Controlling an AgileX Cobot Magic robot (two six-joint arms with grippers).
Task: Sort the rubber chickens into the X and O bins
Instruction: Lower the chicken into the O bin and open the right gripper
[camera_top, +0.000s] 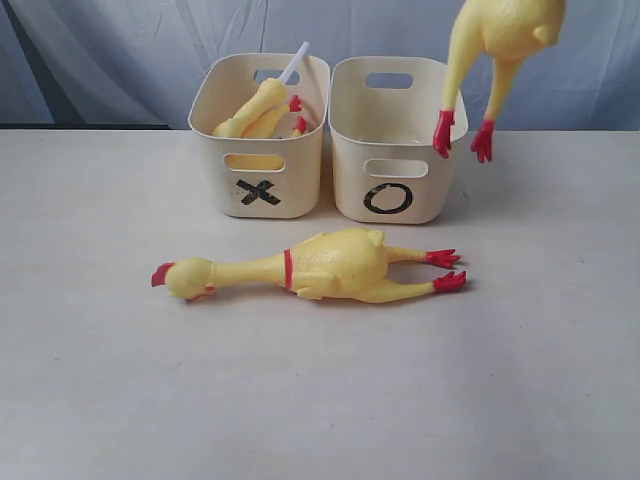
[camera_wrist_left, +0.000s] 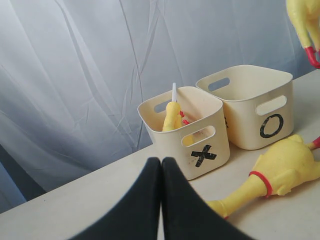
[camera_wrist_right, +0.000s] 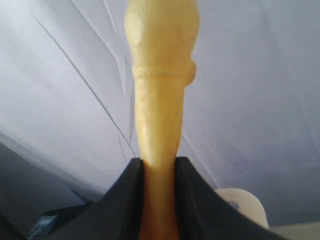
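A large rubber chicken lies on its side on the table in front of both bins, head to the left. The X bin holds smaller chickens; the O bin stands right beside it. Another large chicken hangs feet down at the upper right, its red feet by the O bin's right rim. My right gripper is opening around this chicken's narrow neck part; the gripper is out of the exterior view. My left gripper is shut and empty, some way from the X bin.
A white stick pokes up out of the X bin. A blue-grey cloth backdrop hangs close behind the bins. The left wrist view also shows the O bin and the lying chicken.
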